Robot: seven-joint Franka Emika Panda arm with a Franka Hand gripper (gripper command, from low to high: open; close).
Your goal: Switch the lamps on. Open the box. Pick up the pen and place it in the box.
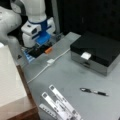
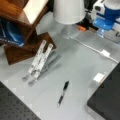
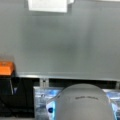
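while we find the box lid down and the pen loose, little of the task shows as done.
box point(image 1: 96, 51): closed, white latch point(image 1: 85, 55) facing the open table point(image 1: 70, 77).
pen point(image 1: 94, 91): flat on the table, well apart from the box, free to reach.
gripper point(image 1: 43, 44): low by an orange button point(image 1: 48, 50), holding nothing we see; opening we cannot tell.

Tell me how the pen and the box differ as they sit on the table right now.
The box is a large flat rectangular case; the pen is slim and far smaller. The box has grey sides and a white latch under its black lid, and the lid is down; the pen is black with a lighter tip. Both rest on the grey table, untouched, far from the claw.
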